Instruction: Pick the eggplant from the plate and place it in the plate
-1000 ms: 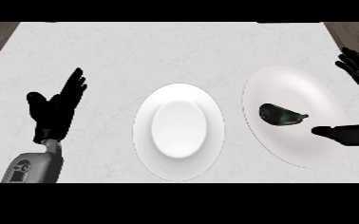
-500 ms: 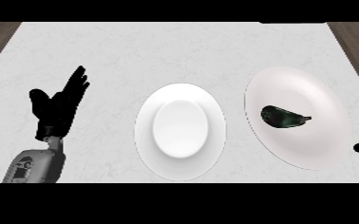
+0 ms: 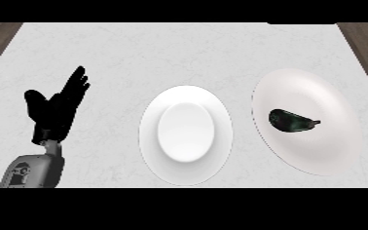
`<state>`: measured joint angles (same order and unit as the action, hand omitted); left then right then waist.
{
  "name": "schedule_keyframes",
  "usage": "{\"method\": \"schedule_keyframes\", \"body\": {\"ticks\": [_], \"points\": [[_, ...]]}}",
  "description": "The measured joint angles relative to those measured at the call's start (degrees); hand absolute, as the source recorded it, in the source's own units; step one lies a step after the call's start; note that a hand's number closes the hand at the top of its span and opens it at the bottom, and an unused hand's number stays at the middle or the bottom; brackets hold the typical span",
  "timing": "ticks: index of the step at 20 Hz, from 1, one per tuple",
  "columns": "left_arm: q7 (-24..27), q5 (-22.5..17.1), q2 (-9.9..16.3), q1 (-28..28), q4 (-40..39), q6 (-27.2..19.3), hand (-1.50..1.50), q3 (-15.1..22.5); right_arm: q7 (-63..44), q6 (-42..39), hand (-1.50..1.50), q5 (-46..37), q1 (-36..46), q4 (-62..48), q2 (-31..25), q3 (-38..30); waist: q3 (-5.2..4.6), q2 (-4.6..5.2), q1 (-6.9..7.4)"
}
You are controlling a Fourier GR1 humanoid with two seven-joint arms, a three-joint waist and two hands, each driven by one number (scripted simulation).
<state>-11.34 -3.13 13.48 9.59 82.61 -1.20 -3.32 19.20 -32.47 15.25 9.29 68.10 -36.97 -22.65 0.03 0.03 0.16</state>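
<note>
Eggplant (image 3: 291, 121): lying on right-hand plate (image 3: 327, 146), pale worktop (image 3: 179, 53); centre plate (image 3: 155, 131) beside it; left robot hand (image 3: 57, 108) released, resting at left edge; right robot hand out of sight

Dark eggplant (image 3: 290, 121), white plates (image 3: 185, 170), black robot hand (image 3: 56, 108).

Eggplant (image 3: 291, 121) on right plate (image 3: 316, 90), middle plate (image 3: 185, 168) bare, left robot hand (image 3: 56, 108) open
</note>
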Motion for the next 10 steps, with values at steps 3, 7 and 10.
{"method": "schedule_keyframes", "body": {"ticks": [3, 7, 10], "points": [[1.8, 0.7, -0.5, -0.5, -1.4, 0.3, 0.0, -0.4, 3.0, -1.0, -1.5, -2.2, 1.2, -4.3, -0.9, -0.8, 0.0, 0.02, 0.0], [1.3, 1.2, -1.3, 0.1, -1.3, 0.1, 0.0, -0.5, 6.3, -2.0, -1.5, -5.4, 2.7, -9.4, -3.0, -1.4, -0.02, 0.02, 0.02], [1.2, 1.7, -1.8, 0.4, -1.7, 0.1, 0.0, -0.6, 8.0, -2.0, -1.5, -7.5, 3.4, -12.9, -4.7, -1.8, -0.02, 0.02, 0.01]]}}
